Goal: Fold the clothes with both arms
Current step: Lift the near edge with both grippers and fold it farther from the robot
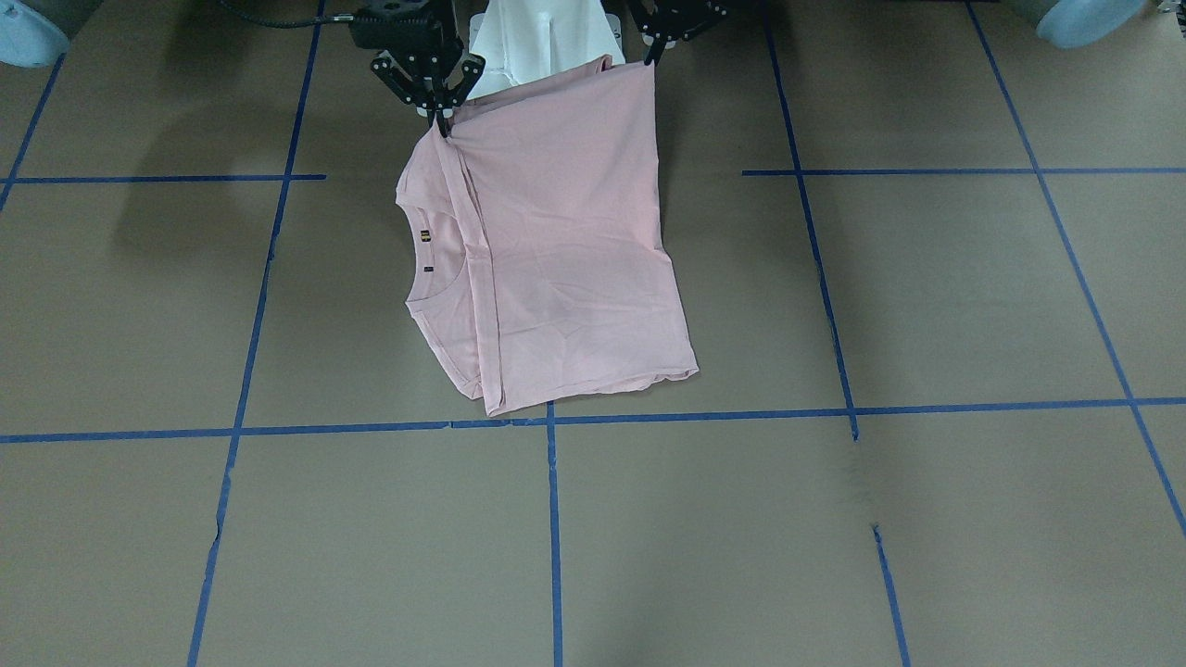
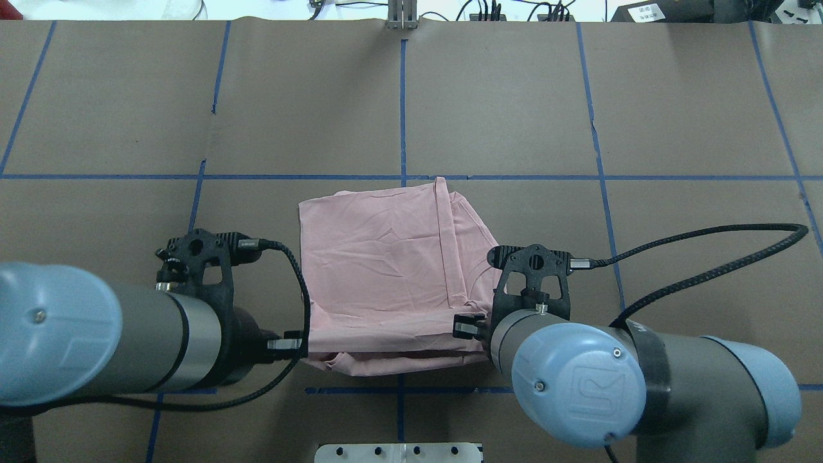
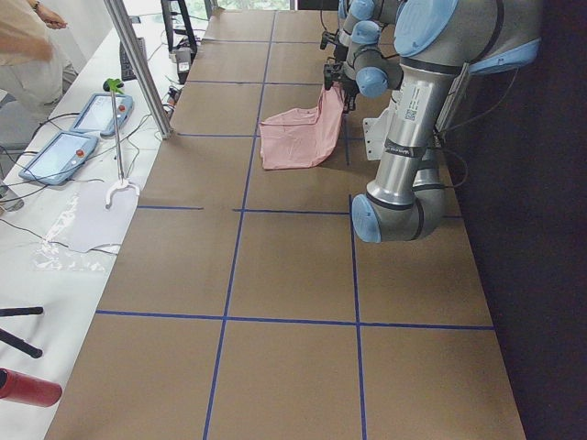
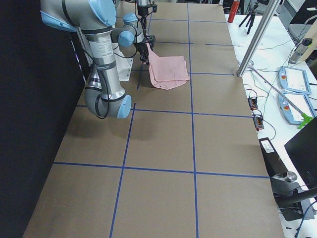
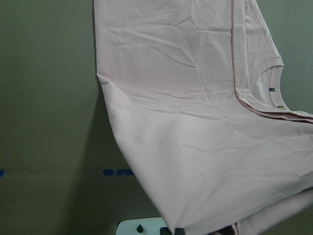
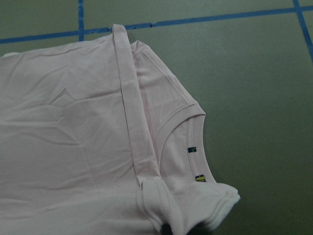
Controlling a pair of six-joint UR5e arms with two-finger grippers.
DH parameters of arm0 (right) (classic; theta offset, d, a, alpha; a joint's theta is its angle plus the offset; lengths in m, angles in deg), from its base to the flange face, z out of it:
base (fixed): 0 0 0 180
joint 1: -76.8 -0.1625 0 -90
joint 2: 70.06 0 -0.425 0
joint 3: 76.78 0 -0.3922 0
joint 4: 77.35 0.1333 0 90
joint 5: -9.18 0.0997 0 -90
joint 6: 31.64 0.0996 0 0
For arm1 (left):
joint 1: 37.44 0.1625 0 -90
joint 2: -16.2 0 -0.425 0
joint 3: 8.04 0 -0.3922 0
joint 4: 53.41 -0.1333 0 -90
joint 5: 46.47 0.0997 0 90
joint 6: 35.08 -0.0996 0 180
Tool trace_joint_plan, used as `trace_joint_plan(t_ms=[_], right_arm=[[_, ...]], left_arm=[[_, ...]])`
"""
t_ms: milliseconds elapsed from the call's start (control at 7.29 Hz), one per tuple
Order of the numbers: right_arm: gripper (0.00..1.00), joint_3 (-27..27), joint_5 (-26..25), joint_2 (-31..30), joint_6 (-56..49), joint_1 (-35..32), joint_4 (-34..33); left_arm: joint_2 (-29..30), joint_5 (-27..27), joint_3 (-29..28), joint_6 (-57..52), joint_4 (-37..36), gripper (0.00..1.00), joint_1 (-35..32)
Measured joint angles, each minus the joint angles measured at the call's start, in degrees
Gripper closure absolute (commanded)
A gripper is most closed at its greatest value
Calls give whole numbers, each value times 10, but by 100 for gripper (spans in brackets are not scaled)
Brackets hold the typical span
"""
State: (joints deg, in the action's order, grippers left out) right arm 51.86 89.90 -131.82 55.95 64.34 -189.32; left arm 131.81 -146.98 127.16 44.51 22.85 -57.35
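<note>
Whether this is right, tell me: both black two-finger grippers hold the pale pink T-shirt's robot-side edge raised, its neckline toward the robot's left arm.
Wrong side: the neckline of the pale pink T-shirt lies toward the right arm, by the right gripper, as the overhead view shows. The left gripper and the right one do hold the robot-side edge raised.

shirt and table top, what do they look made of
Shirt: looks like thin, soft knit fabric, perhaps cotton jersey, matte pink; it creases finely and drapes limply from its lifted edge. Table top: seems covered in brown paper or card sheeting, matte, with visible seams under blue tape.
</note>
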Motion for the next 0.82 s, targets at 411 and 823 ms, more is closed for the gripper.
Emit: trace_joint_plan(t_ms=[411,823], right_arm=[[100,-138,26,50,-51,-89,84],[100,-319,37,106,-75,-139,202]], left_arm=[[34,-4,-138,-81,63,100,-103],[59,-3,-292,-113,176,100,-150]])
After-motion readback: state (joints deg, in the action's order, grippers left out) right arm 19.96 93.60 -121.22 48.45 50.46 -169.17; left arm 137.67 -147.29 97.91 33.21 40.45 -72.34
